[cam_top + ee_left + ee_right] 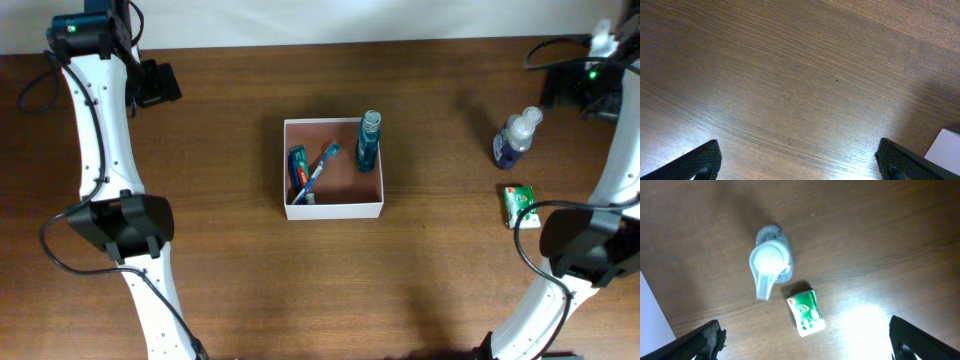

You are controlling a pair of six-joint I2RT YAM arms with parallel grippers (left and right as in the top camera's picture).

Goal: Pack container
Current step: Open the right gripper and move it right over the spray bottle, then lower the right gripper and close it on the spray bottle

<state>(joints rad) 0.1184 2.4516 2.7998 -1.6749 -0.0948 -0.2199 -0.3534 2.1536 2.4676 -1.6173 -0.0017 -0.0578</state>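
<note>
Overhead and wrist views, as I see them from the remote station. The container (335,210), a shallow square box with white walls and a pinkish-brown floor, sits at the middle of the dark wooden table (230,260), between the two arms and well apart from both grippers. Inside it, a blue toothpaste tube (297,166) lies along the left side. A blue toothbrush (318,172) lies diagonally just beside the tube, and whether the two touch I cannot tell. A teal bottle (368,142) rests against the right wall, its cap toward the far edge; upright or lying I cannot tell. Outside the box, on the right part of the table, a clear pump bottle (517,137) with bluish contents and a white top stands near a small green packet (520,205), the two apart. The left gripper (800,165) is released, its jaws standing wide at the lower corners of the left wrist view, with only bare wood grain between them and a white corner at the lower right edge that I cannot identify for certain. The right gripper (812,347) is likewise released, jaws wide, grasping nothing. It hangs above the pump bottle (770,262) and the green packet (806,312), and the packet lies nearer the gap.
</note>
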